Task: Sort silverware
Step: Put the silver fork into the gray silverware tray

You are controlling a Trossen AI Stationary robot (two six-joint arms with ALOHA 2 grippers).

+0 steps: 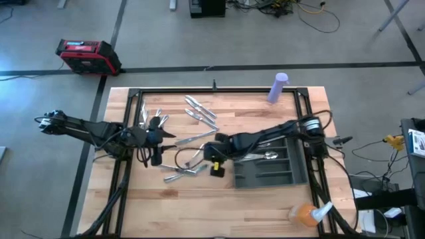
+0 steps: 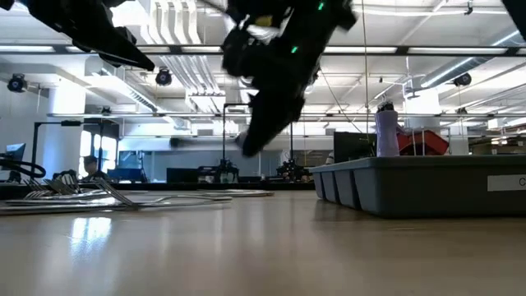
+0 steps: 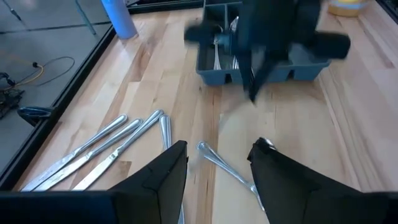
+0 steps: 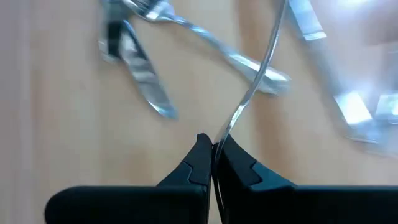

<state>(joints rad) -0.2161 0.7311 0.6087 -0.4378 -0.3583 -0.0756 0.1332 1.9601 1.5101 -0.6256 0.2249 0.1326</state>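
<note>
Silverware lies loose on the wooden table: knives (image 1: 199,109) at the far middle, forks (image 1: 154,119) at the far left, a small heap (image 1: 182,171) nearer the front. More pieces (image 1: 265,156) lie in the dark grey tray (image 1: 292,174) at the right. My right gripper (image 1: 211,151) hovers left of the tray and above the table (image 2: 246,148), shut on one slim silver piece (image 4: 255,81). My left gripper (image 1: 158,143) is open over the left part of the table. A loose utensil (image 3: 217,163) lies on the wood below the gap between its fingers, untouched. My right gripper pinches a thin silver piece, seen edge-on, between its two fingertips (image 4: 217,142). The fingers point down at the table from above. The piece runs on past the fingertips along their line. Which end is held, and whether its far end rests on the table, I cannot tell.
A purple bottle (image 1: 277,87) stands at the far edge, right of the middle. An orange spray bottle (image 1: 305,214) stands at the front right corner. A black frame (image 1: 219,91) runs round the table. Bare wood shows along the front (image 1: 192,206).
</note>
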